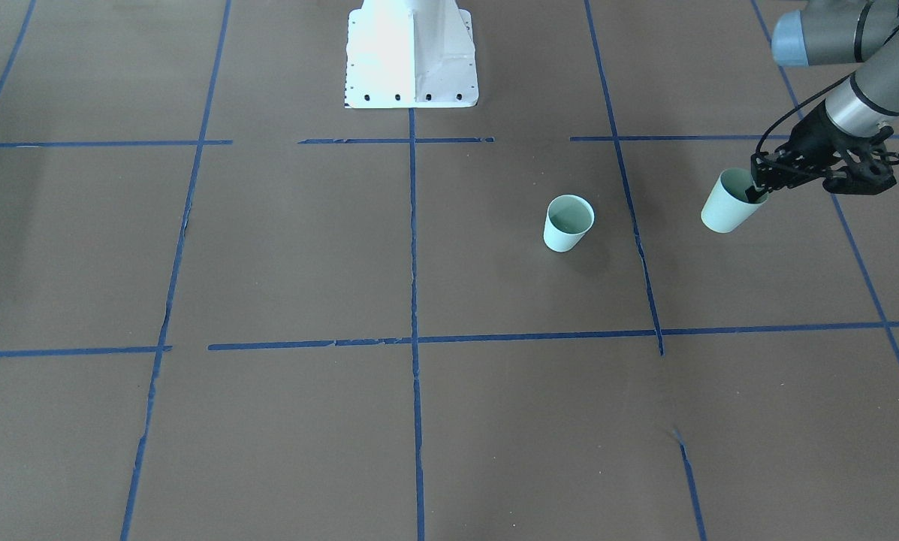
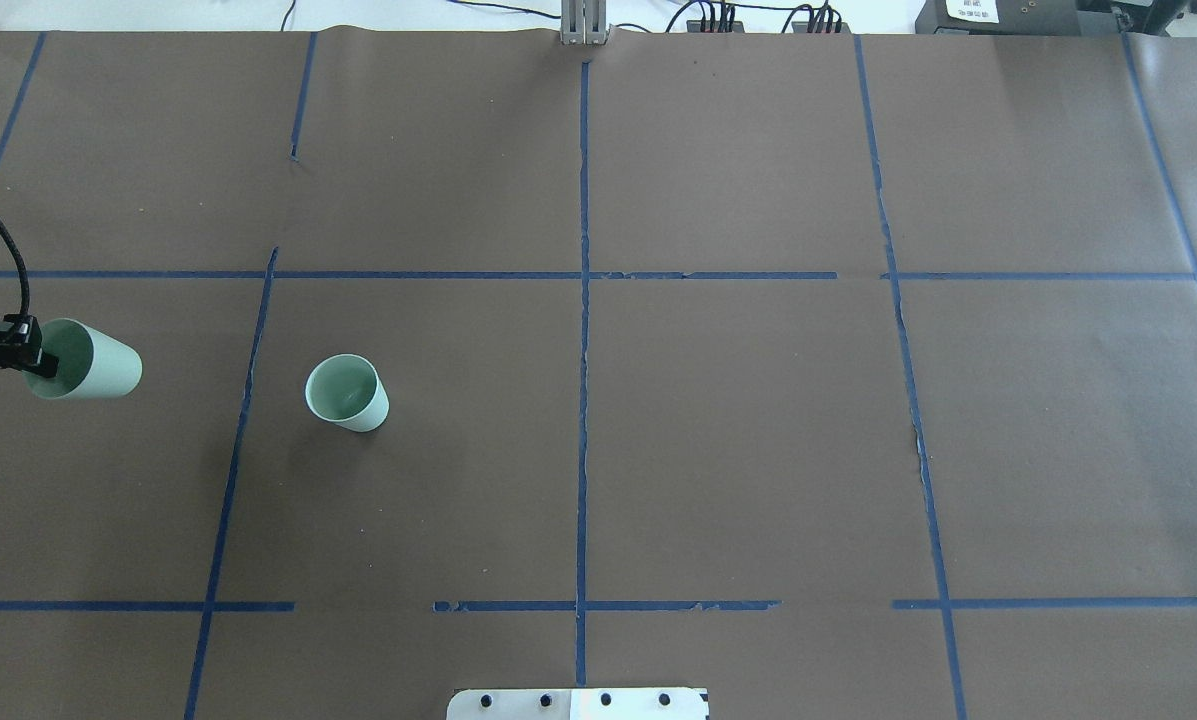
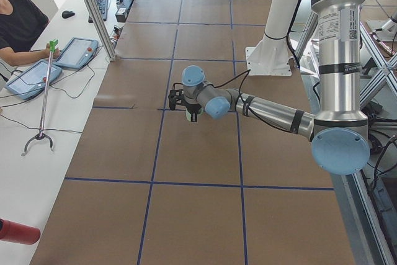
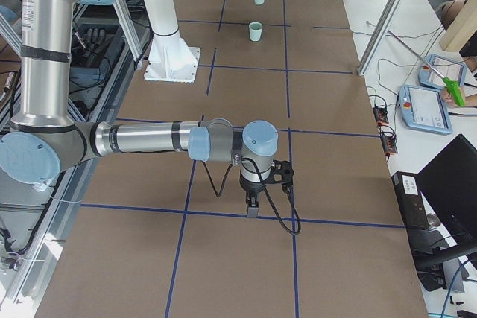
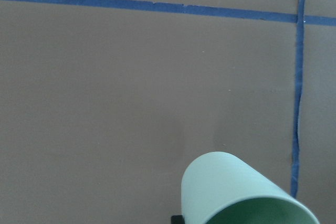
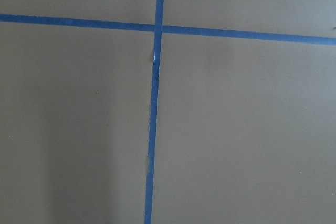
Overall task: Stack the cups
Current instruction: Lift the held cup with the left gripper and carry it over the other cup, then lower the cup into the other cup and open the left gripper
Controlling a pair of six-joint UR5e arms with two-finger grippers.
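One pale mint-green cup (image 2: 348, 393) stands upright on the brown table, also in the front-facing view (image 1: 568, 223) and far off in the right exterior view (image 4: 256, 32). My left gripper (image 2: 43, 360) is shut on the rim of the other cup (image 2: 98, 366), one finger inside it, and holds it tilted above the table to the left of the standing cup. This cup also shows in the front-facing view (image 1: 728, 204) and the left wrist view (image 5: 236, 192). My right gripper (image 4: 252, 210) shows only in the right exterior view, low over the table far from both cups; I cannot tell if it is open.
The foot of a white post stands at the table's near middle edge. Blue tape lines (image 2: 583, 300) divide the brown table cover into squares. A side table with tablets (image 3: 77, 53), a grabber stick (image 3: 44, 97) and an operator (image 3: 18, 26) lies beyond the far edge.
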